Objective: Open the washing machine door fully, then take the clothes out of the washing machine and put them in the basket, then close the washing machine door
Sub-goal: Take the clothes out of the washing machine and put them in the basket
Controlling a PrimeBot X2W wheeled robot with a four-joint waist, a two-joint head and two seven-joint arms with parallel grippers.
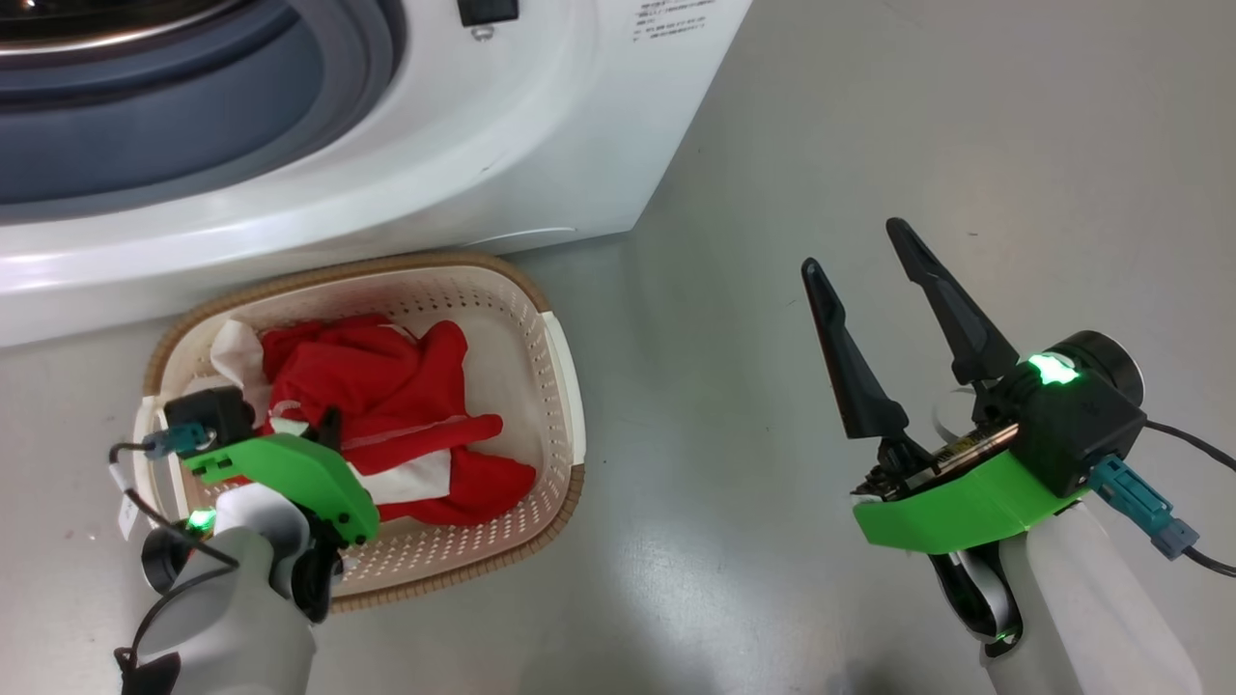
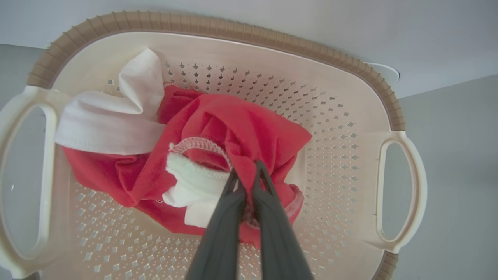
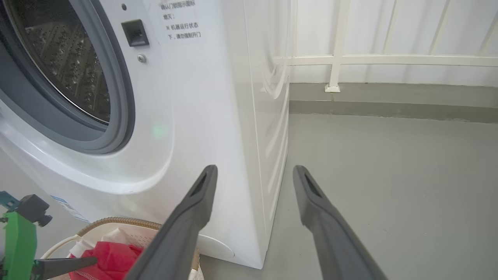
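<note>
Here, red-and-white clothes [image 2: 241, 128] in the basket [image 2: 342, 163], left fingers [image 2: 234, 191] tight on them; right fingers [image 1: 850, 362] wide apart

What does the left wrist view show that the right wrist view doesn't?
Left wrist view: the basket with both side handles and its holed floor, and the left end effector shut on the clothes. Right wrist view: the steel drum of the washing machine, a white railing, the open right end effector. Both: the basket's brown rim and the red clothes.
</note>
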